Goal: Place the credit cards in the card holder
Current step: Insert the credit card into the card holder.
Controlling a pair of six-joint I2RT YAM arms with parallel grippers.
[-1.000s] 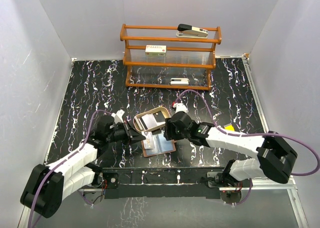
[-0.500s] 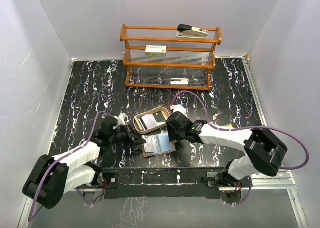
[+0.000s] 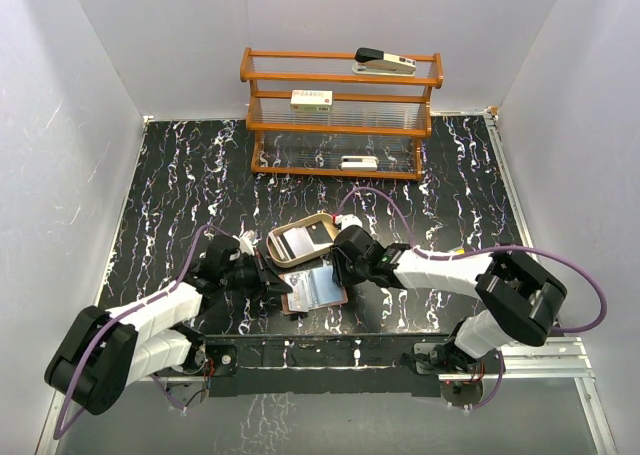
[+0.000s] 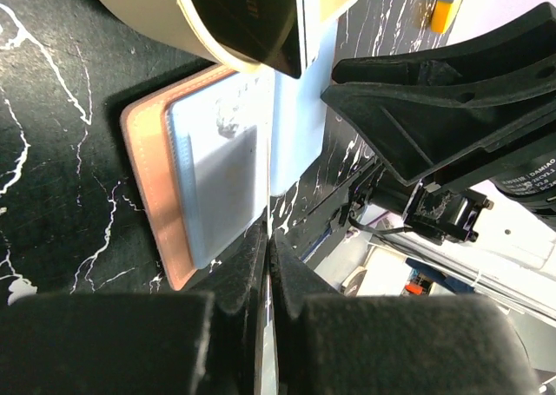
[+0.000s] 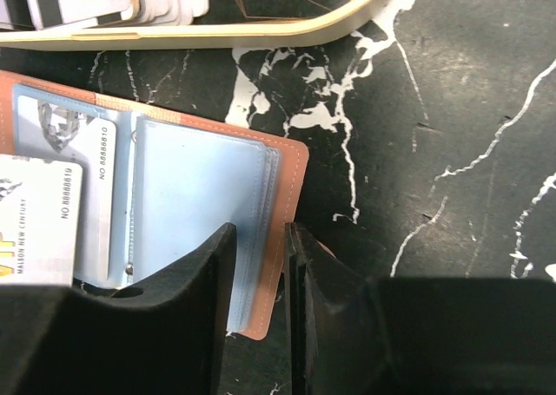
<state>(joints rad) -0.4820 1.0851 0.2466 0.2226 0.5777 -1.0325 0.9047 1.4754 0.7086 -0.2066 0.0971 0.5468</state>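
The card holder (image 3: 318,289) lies open on the table, brown edge round bluish pockets, just in front of the tan tray. My left gripper (image 3: 283,288) is shut on a thin credit card (image 4: 268,200), seen edge-on, at the holder's left pocket (image 4: 213,182). My right gripper (image 3: 346,273) is closing over the holder's right edge (image 5: 291,187), one finger on the blue pocket. A white card (image 5: 39,217) lies over the holder's left half, and another (image 5: 100,195) sits in a pocket. More credit cards (image 3: 302,241) lie in the tray.
The tan oval tray (image 3: 322,219) sits just behind the holder; its rim shows in the right wrist view (image 5: 261,30). A wooden rack (image 3: 340,115) with white boxes and a stapler stands at the back. A small yellow item (image 3: 458,256) lies at the right.
My left gripper has come down with the card to the holder's left side. My right gripper has come down from the tray's edge onto the holder's right edge.
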